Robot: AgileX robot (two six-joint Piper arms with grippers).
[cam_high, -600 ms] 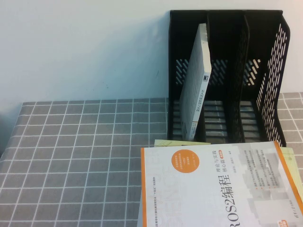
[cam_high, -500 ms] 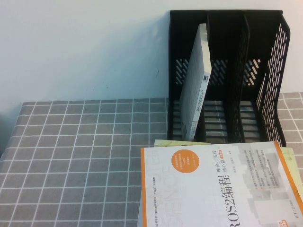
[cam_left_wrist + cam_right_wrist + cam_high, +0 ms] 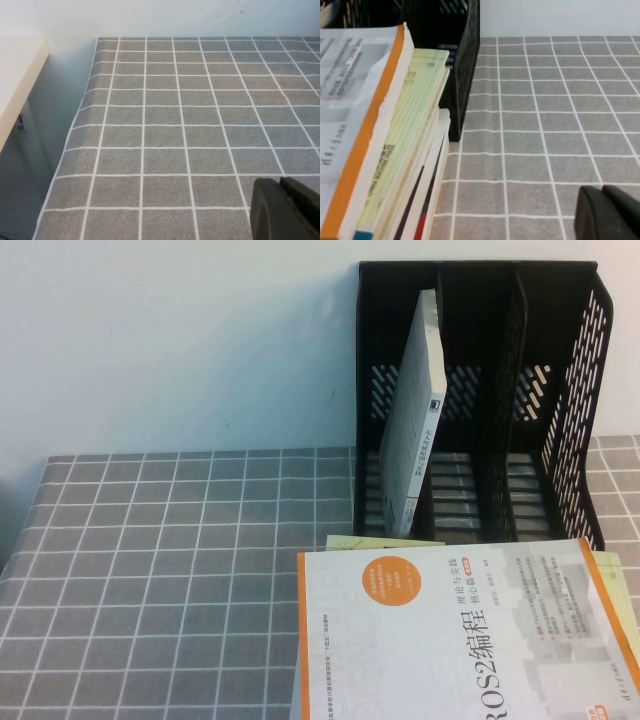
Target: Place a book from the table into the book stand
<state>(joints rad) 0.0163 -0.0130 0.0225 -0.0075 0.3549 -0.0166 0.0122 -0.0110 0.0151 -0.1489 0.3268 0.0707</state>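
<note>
Left claw (image 3: 286, 209) hangs over bare checked counter (image 3: 190, 125), well apart from every book — fingers appear pressed together, holding nothing. One book (image 3: 418, 420) leans in the stand (image 3: 570, 400), left compartment. The stack (image 3: 460, 640) lies on the counter just before the stand, orange-edged book (image 3: 355, 115) on top. Right claw (image 3: 610, 212) hovers beside the stack, clear of it — fingers likewise closed, empty.
</note>
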